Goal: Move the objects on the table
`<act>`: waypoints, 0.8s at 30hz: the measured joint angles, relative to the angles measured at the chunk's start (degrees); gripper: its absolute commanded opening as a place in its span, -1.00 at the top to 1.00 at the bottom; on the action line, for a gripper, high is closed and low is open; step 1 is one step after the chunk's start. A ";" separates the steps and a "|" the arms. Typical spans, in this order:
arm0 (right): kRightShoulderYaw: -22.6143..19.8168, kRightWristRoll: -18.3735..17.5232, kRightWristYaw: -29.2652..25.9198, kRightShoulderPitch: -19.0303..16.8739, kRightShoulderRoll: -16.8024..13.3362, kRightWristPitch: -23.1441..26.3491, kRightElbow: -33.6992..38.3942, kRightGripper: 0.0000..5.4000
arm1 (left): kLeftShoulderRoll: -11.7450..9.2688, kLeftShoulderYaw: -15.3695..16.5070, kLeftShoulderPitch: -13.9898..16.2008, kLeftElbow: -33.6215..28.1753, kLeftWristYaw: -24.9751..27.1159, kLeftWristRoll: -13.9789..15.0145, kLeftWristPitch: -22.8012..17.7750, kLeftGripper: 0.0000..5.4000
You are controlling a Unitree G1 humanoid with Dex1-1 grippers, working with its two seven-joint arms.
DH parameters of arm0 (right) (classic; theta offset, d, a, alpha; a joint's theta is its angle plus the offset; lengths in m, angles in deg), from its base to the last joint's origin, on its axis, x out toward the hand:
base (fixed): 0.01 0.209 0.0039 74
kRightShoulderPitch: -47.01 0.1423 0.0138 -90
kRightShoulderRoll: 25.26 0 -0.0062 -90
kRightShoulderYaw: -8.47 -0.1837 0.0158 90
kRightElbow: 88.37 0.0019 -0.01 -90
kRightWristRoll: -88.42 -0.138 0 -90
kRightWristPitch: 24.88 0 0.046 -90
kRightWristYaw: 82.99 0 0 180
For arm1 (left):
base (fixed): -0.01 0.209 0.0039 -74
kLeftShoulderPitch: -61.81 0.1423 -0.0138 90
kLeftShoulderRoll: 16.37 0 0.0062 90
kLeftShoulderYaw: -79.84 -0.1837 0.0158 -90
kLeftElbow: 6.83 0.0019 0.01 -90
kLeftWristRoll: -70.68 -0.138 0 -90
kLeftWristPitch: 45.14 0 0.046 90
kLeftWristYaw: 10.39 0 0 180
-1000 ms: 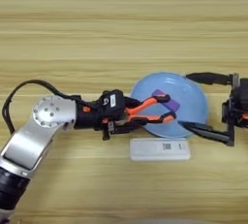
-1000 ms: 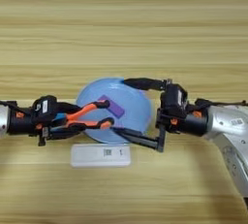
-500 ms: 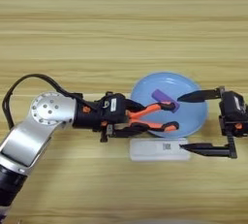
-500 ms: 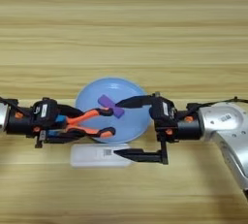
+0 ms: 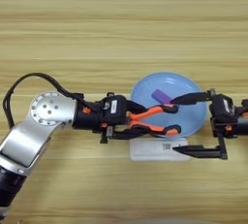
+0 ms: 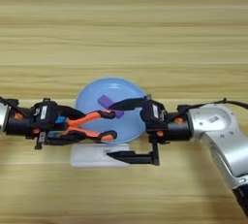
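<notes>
My left gripper clamps the pliers by their head over the blue plate — where the purple bar already lies — while my right gripper spreads wide, reaching for the pliers' handles to take them.

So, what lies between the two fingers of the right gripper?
In both views, the blue plate's near edge and the white card's right end lie between the right gripper's open fingers.

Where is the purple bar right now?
The purple bar lies on the blue plate, centre-right in the left eye view, just beyond the pliers and beside the right gripper's upper fingertip.
</notes>
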 measured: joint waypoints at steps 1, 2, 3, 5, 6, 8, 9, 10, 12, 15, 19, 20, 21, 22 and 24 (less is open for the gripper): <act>0.16 0.13 0.02 0.01 0.19 -0.01 0.00 -1.00 | 0.00 0.00 0.00 0.00 -0.01 0.00 0.04 0.15; 0.37 0.32 0.02 0.02 0.30 -0.02 0.00 -1.00 | 0.00 0.00 0.00 0.00 -0.03 0.00 0.10 0.15; 0.52 0.46 0.03 0.03 0.35 -0.03 0.00 -1.00 | 0.01 -0.02 0.00 0.00 -0.03 -0.01 0.12 0.15; 0.92 0.69 0.13 0.05 0.78 -0.06 -0.03 -1.00 | 0.02 -0.17 -0.01 0.00 -0.06 -0.01 0.15 0.15; 1.02 0.76 0.13 0.06 1.05 -0.07 -0.03 -1.00 | 0.04 -0.31 -0.02 0.01 -0.07 -0.01 0.15 0.15; 1.13 0.82 0.15 0.07 1.67 -0.07 -0.03 -1.00 | 0.10 -0.43 -0.02 0.00 -0.08 -0.01 0.15 0.15; 1.15 0.84 0.16 0.08 1.71 -0.07 -0.03 -1.00 | 0.10 -0.46 -0.02 0.01 -0.10 -0.01 0.15 0.15; 1.15 0.85 0.16 0.10 1.72 -0.07 -0.03 -1.00 | 0.10 -0.47 -0.02 0.01 -0.11 -0.01 0.15 0.15; 1.16 0.92 0.20 0.13 2.01 -0.07 -0.02 -1.00 | 0.14 -0.55 -0.07 0.01 -0.18 -0.01 0.15 0.15; 1.32 1.01 0.56 0.26 2.60 -0.07 0.09 -1.00 | 0.23 -0.86 -0.29 0.01 -0.23 -0.02 0.15 0.15; 1.59 1.40 1.22 0.45 2.77 -0.15 0.55 -1.00 | 0.34 -0.93 -0.34 0.02 -0.32 -0.02 0.15 0.15; 1.74 1.40 1.22 0.45 2.79 -0.16 0.82 -1.00 | 0.35 -0.93 -0.35 0.02 -0.35 -0.03 0.15 0.15; 1.86 1.42 1.22 0.45 2.80 -0.17 0.95 -1.00 | 0.36 -0.93 -0.36 0.03 -0.38 -0.03 0.15 0.15; 1.94 1.43 1.24 0.45 2.80 -0.17 1.03 -1.00 | 0.38 -0.94 -0.37 0.03 -0.41 -0.03 0.15 0.15; 1.98 1.46 1.27 0.45 2.80 -0.18 1.07 -1.00 | 0.40 -0.97 -0.37 0.04 -0.43 -0.03 0.15 0.15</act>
